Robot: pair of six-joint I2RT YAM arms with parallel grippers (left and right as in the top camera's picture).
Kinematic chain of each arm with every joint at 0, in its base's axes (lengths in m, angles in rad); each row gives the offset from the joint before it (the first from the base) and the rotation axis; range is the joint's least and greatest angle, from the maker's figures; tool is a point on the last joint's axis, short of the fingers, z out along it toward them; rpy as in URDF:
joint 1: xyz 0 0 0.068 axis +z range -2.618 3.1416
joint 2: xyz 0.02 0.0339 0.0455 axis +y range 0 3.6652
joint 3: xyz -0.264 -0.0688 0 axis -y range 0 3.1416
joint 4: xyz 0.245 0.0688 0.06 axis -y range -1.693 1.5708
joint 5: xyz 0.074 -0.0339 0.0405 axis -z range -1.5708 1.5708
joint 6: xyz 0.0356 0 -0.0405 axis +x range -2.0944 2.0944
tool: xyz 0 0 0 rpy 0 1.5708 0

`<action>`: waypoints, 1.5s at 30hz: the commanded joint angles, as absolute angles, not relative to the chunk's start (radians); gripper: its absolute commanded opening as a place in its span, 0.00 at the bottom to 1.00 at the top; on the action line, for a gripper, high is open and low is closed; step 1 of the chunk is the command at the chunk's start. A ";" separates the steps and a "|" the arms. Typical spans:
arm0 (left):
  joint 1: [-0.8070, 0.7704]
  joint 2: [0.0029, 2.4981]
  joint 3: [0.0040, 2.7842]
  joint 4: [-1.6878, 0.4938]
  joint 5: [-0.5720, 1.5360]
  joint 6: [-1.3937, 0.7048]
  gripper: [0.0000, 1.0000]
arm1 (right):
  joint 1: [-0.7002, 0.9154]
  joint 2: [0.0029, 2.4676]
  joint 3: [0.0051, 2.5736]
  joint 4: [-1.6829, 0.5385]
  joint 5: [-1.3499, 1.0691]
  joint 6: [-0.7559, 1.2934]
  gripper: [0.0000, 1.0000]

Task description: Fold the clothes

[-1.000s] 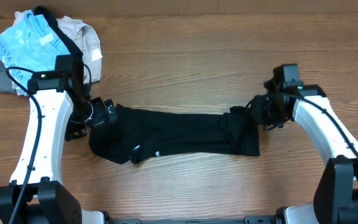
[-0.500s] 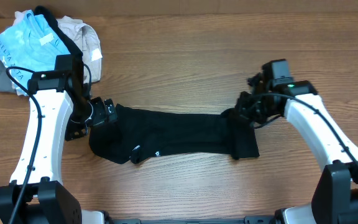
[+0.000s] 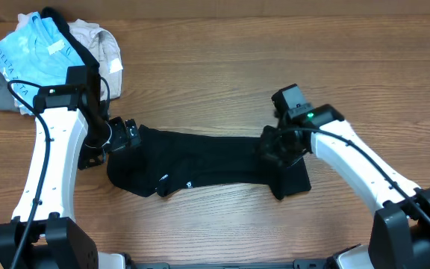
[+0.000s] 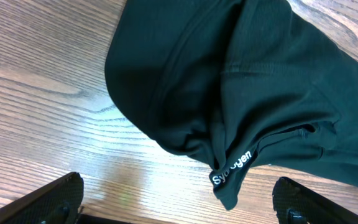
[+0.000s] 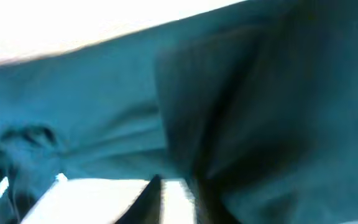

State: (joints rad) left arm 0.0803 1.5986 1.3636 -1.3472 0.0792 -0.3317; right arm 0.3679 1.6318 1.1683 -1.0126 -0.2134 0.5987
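Left claw point(image 3: 128, 137) spread at the black T-shirt's point(image 3: 207, 166) left end, right claw point(image 3: 272, 149) at its right end.
The T-shirt is stretched lengthwise across the table point(image 3: 222, 67); the right claw's state cannot be told.

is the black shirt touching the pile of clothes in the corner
Apart. The overhead view shows bare table between the black shirt and the pile of clothes.

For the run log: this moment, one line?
black T-shirt: stretched lengthwise | left pincer: open, left end | right pincer: right end, grip unclear
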 commanded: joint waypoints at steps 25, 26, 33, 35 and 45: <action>0.078 1.584 1.361 -1.357 0.102 -0.310 1.00 | 0.127 1.630 0.948 -0.751 -0.651 0.309 0.20; 0.078 1.584 1.361 -1.359 0.101 -0.310 1.00 | 0.127 1.636 0.920 -0.701 -0.696 0.309 0.21; 0.078 1.584 1.361 -1.360 0.102 -0.310 1.00 | 0.127 1.718 0.822 -0.474 -0.825 0.310 0.27; 0.078 1.584 1.361 -1.361 0.101 -0.310 1.00 | 0.122 1.751 0.822 -0.456 -0.825 0.323 0.34; 0.078 1.584 1.361 -1.361 0.101 -0.309 1.00 | 0.050 1.761 0.868 -0.529 -0.731 0.384 0.22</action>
